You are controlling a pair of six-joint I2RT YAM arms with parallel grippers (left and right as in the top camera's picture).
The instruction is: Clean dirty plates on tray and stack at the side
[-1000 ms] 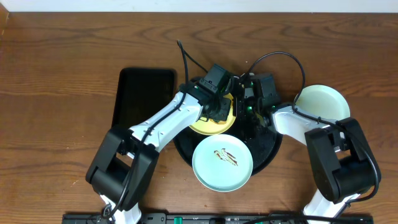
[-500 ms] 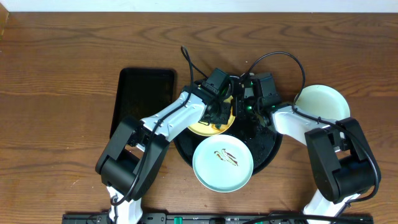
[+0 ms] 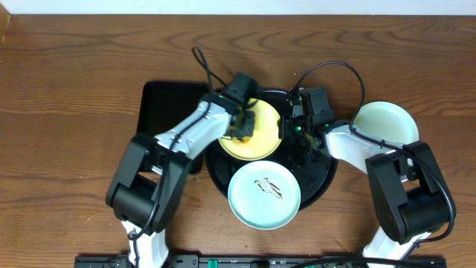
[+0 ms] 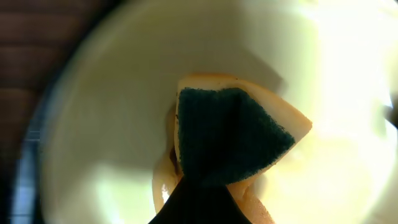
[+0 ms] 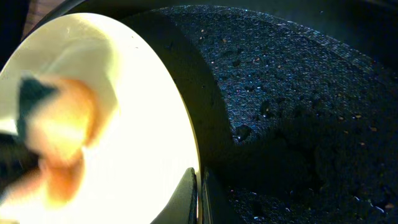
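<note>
Yellow plate (image 3: 260, 141) is seen lying on the far half of the tray (image 3: 316, 175), and it is being worked from two sides. Toward the tray's left, the left gripper (image 3: 242, 128) is pressed down onto the plate. Its jaws are clamped on a folded sponge (image 4: 230, 140), with the dark green scouring face turned to the wrist camera and the yellow foam touching the plate's centre. Toward the tray's right, the plate's rim is pinched by the right gripper (image 5: 198, 196), a finger on each side of the thin edge and almost no gap left between them. Bare, speckled tray floor is shown just beside that rim.

A smeared aqua plate (image 3: 264, 197) is laid over the tray's near edge, brown streaks at its centre; whether it touches the yellow one cannot be told. A clean aqua plate (image 3: 385, 123) is set on the table (image 3: 74, 74) off the tray's right side. A rectangular tray (image 3: 167, 112) is placed at the tray's left, its corner crossed by the left arm.
</note>
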